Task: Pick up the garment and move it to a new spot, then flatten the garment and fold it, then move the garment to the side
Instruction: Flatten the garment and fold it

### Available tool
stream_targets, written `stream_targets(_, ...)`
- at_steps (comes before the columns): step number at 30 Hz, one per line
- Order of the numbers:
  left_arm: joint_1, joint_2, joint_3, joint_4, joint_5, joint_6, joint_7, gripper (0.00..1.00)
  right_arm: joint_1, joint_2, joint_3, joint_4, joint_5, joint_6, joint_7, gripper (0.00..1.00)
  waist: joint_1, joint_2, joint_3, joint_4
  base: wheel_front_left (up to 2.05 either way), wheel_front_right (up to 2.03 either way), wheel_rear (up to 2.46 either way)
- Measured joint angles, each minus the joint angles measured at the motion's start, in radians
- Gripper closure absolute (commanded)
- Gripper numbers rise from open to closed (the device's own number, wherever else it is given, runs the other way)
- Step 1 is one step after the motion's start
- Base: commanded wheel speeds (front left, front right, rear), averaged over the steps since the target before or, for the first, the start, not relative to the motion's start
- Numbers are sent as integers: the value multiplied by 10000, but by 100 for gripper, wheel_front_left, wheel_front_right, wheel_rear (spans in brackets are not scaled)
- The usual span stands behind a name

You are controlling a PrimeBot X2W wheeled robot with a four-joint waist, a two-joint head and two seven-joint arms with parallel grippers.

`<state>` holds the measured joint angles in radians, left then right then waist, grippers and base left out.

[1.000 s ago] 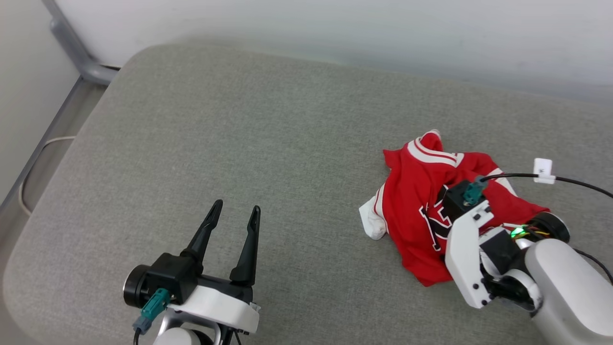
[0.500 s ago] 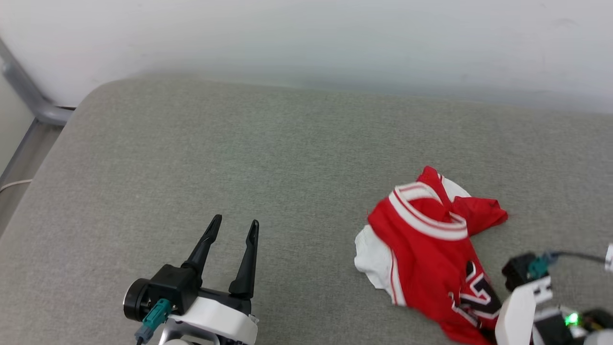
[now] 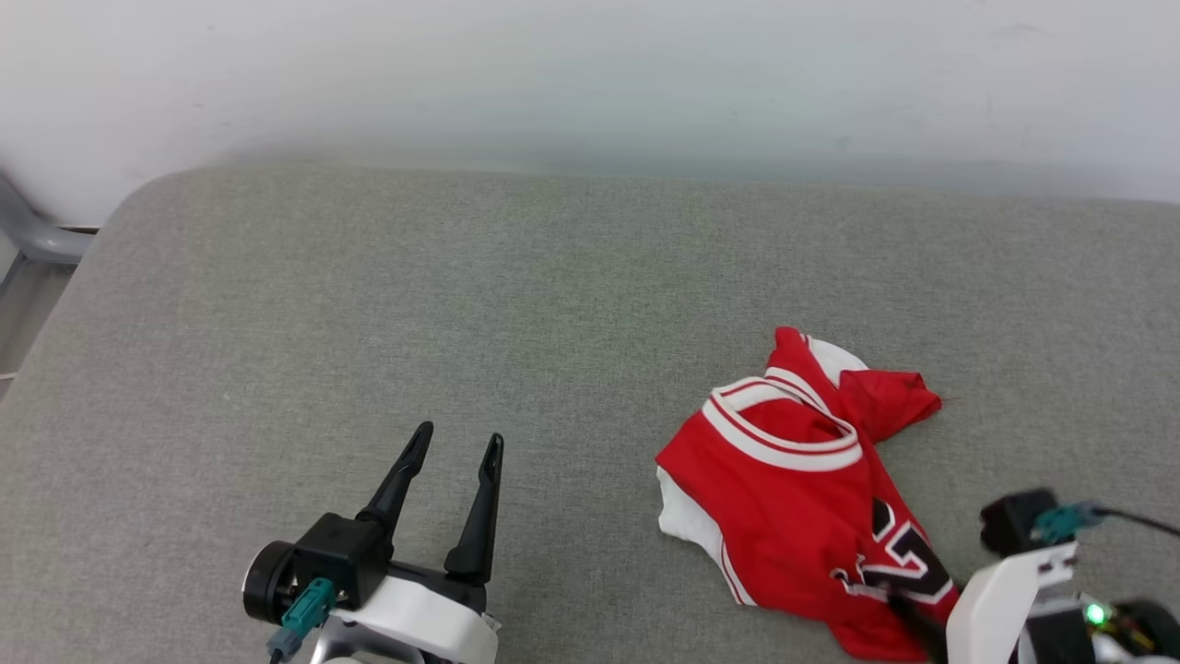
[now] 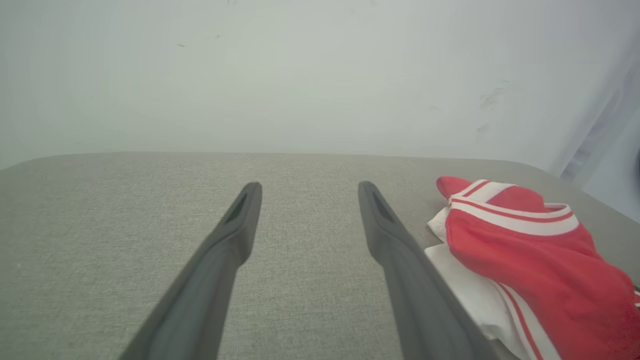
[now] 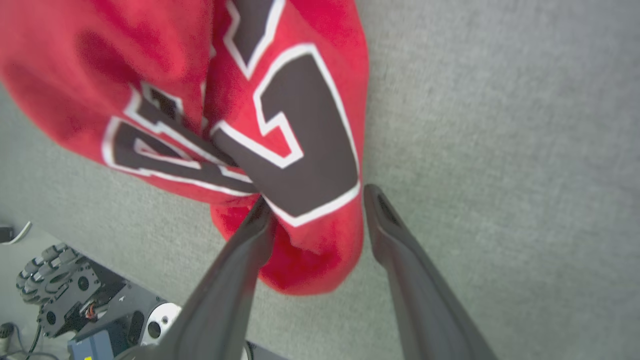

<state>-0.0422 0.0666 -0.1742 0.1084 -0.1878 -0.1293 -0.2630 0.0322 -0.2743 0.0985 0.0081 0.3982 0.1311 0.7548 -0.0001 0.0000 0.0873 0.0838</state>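
The garment (image 3: 793,489), a red jersey with a striped collar, white sleeve and black white-outlined number, lies crumpled on the right of the grey cushion (image 3: 461,304). My right gripper (image 5: 317,196) is at its near hem, fingers spread wide. A fold of the garment (image 5: 125,65) bearing the number lies loose between them, and the left finger (image 5: 250,240) touches the cloth. The right arm's white wrist (image 3: 1005,590) shows at the lower right of the head view. My left gripper (image 3: 460,435) hovers open and empty over bare cushion. In the left wrist view this gripper (image 4: 308,186) has the garment (image 4: 520,240) to its right.
A white wall (image 3: 590,74) runs along the cushion's far edge. A grey metal pipe (image 3: 37,240) stands past the cushion's left corner. Beyond the cushion's near edge, the right wrist view shows my wheeled base (image 5: 55,290) on the floor.
My right gripper's jaws have parted and let go of the garment, which now lies slack on the cushion. The head camera has shifted. The left gripper stays as it was.
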Motion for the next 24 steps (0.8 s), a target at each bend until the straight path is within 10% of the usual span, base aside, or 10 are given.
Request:
stream_targets(17, -326, 384, -1572, 1116, -648, 0, 132, 0, -753, 468, -1547, -656, -579, 0, -6589, 0, 1, 0, 227, -345, 0, 0, 0)
stream_targets(24, -1855, 803, -3223, 1482, -2113, 0, 3992, 0, -914, 541, -1603, -366, -874, 0, -6849, 0, 1, 0, 466, -479, 0, 0, 0)
